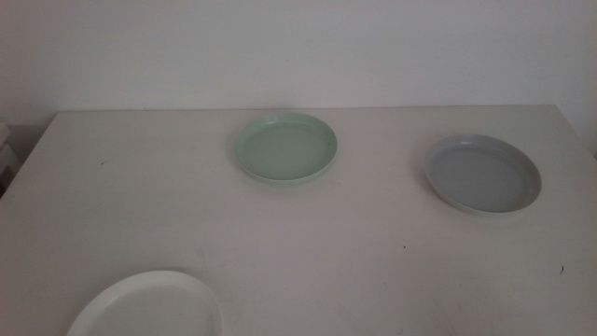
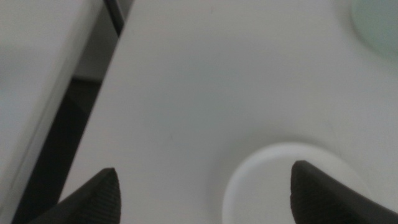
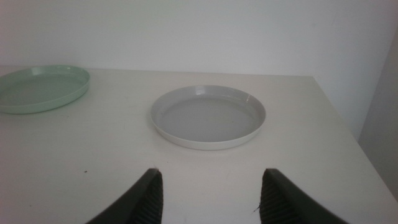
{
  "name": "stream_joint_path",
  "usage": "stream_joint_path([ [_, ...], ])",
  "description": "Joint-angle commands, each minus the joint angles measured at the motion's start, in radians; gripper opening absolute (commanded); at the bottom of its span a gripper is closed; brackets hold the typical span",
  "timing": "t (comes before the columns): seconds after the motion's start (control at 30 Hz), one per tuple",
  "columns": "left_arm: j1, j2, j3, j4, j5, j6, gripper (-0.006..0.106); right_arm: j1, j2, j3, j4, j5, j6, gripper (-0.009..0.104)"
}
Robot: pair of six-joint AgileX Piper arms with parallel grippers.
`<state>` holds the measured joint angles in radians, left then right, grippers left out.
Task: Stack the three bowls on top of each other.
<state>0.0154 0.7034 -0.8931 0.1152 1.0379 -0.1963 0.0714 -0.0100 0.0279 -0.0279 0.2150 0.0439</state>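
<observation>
Looks like a plain test bench or lab setup, not a lived-in kitchen. I'm over a bare white table (image 1: 308, 233) pushed against a blank white wall (image 1: 298, 47). Only three empty dishes on it: white bowl (image 1: 149, 306), mint green bowl (image 1: 285, 147), grey-blue bowl (image 1: 483, 174). Off the table's edge my left wrist view shows a white panel (image 2: 31, 81), dark gap beside it.

White bowl (image 1: 149, 306) cut by bottom edge, green bowl (image 2: 378, 25) blurred, cropped
</observation>
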Motion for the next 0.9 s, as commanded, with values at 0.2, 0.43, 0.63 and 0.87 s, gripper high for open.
stream_joint_path([
  [0.2,-0.005,0.105,-0.088,-0.025,0.074,0.017,0.105,-0.006,-0.027,-0.006,-0.01,-0.08,-0.005,0.041],
  [0.43,-0.005,0.117,-0.087,-0.016,0.055,0.008,0.105,-0.006,-0.027,-0.006,-0.01,-0.08,-0.005,0.041],
  [0.63,-0.005,0.145,-0.08,-0.072,0.073,0.038,0.105,-0.006,-0.027,-0.006,-0.01,-0.08,-0.005,0.041],
  [0.87,-0.005,0.271,-0.08,-0.128,0.13,0.153,0.105,-0.006,-0.027,-0.006,-0.01,-0.08,-0.005,0.041],
])
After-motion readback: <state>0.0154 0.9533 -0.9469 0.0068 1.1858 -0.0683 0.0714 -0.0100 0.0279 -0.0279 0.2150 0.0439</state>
